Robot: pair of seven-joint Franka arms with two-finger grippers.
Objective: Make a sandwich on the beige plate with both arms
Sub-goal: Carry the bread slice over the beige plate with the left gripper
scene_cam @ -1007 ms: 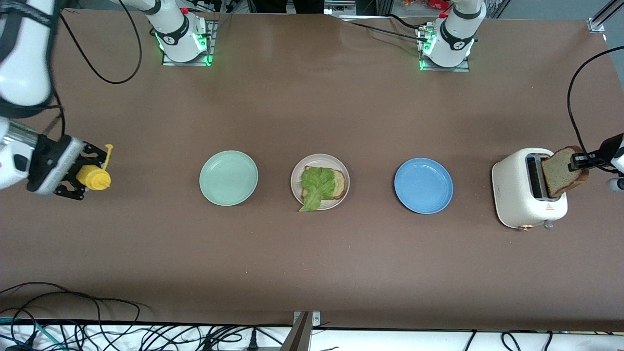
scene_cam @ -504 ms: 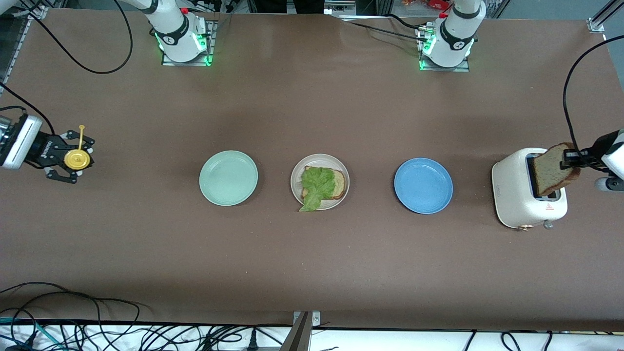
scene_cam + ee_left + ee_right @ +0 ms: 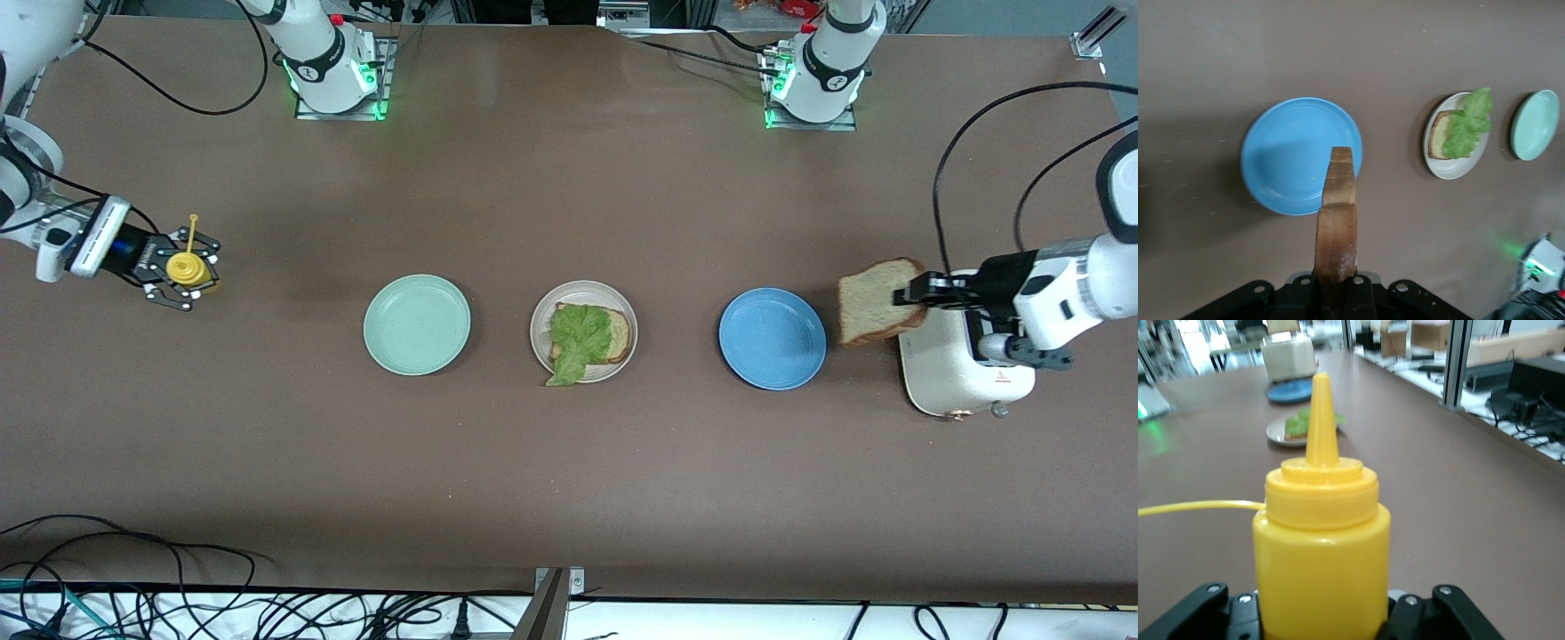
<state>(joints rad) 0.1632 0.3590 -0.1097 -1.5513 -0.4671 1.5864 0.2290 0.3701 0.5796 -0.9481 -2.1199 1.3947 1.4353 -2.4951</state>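
While the beige plate (image 3: 583,332) sits mid-table carrying one bread slice (image 3: 615,336) topped with lettuce (image 3: 576,340), the left gripper (image 3: 909,294) clamps a second slice (image 3: 876,300) above the toaster (image 3: 956,373); the right gripper (image 3: 182,271) clamps a yellow squeeze bottle (image 3: 188,267).

Your front view looks down from high across the counter (image 3: 569,498), facing both bases. Your left wrist view looks down close over the blue plate (image 3: 1301,157); your right wrist view looks low along the counter toward it. All three share the beige plate (image 3: 583,295).
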